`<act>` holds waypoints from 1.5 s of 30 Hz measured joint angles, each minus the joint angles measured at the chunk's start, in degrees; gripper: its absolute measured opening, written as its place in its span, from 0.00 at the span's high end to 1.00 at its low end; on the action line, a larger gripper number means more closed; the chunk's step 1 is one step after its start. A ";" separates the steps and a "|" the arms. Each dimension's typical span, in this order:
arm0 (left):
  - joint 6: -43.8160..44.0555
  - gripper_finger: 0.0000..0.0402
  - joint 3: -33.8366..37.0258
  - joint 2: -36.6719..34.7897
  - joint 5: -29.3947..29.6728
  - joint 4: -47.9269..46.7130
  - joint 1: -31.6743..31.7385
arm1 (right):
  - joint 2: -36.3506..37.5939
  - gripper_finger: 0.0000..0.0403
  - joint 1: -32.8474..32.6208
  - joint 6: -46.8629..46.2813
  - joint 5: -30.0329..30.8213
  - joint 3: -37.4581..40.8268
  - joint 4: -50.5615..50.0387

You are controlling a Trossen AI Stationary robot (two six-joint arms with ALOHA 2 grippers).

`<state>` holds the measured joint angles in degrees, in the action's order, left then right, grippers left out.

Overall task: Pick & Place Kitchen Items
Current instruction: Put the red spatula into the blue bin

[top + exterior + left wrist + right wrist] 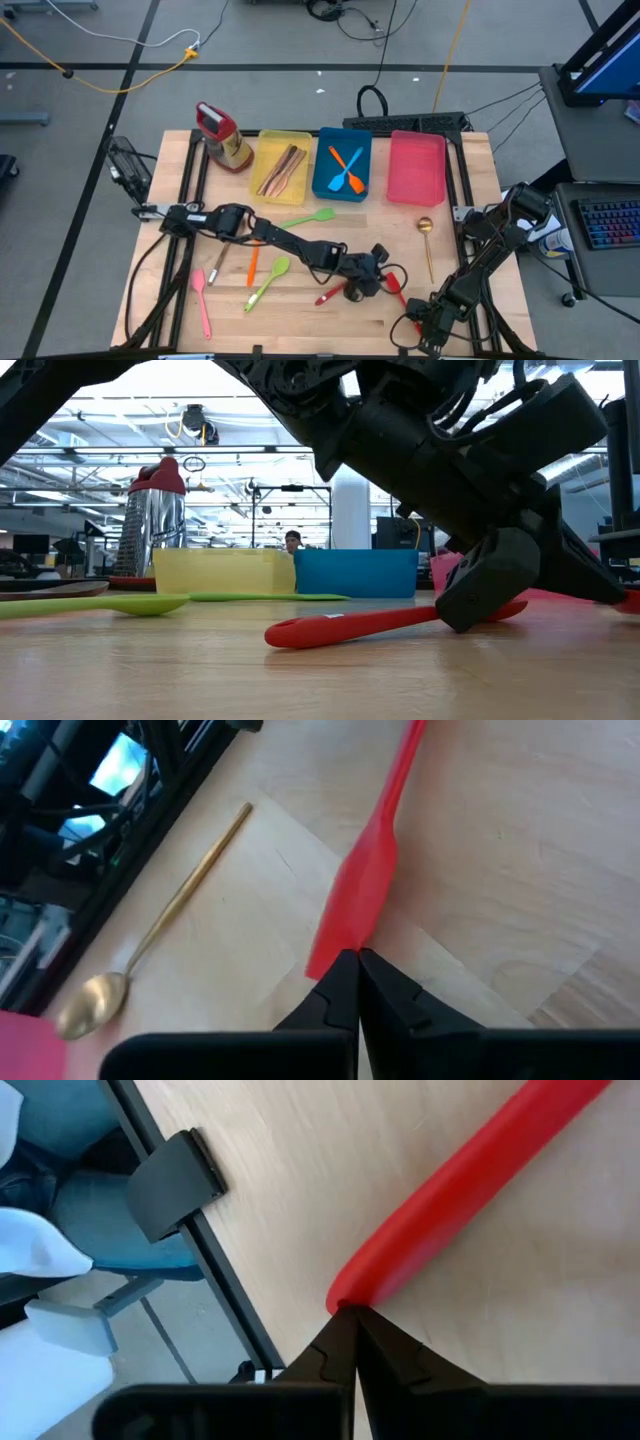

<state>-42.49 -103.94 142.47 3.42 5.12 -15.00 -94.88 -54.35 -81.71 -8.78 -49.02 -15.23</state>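
Left fingers (357, 982) are closed together, tips pressed to each other, sitting right at the blade end of a red spatula (365, 880) on the table (520, 870); from the wrist view I can't see anything pinched between them, so I read it as shut on nothing, touching or just short of the blade edge. In the overhead the left gripper (362, 283) sits over the front middle of the table among the red utensils. Right fingers (352, 1342) are also closed tip to tip, parked at the rounded end of a red handle (470, 1190) by the table's front edge; nothing held as far as I can tell. Remaining items: gold spoon (426, 240) lying near the left gripper, green spoons (268, 281) and a pink spatula (202, 300) further left, one orange and one blue utensil already in the blue tray (325, 180), wooden ones in the yellow tray (268, 142), pink tray (417, 190) looks empty. To do this grab properly I'd open the left fingers first, straddle the spatula's narrow neck rather than the flat blade, come down until the tips nearly brush the wood, then close. Risk: closed tips just shove it along.
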 joint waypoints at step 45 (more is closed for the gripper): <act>7.13 1.00 0.09 -1.96 10.20 -5.17 -4.25 | 4.58 0.63 5.77 16.11 22.00 -0.02 -6.48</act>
<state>-35.35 -103.85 140.51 13.63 -0.05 -19.25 -90.30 -48.58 -65.60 13.21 -49.04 -21.71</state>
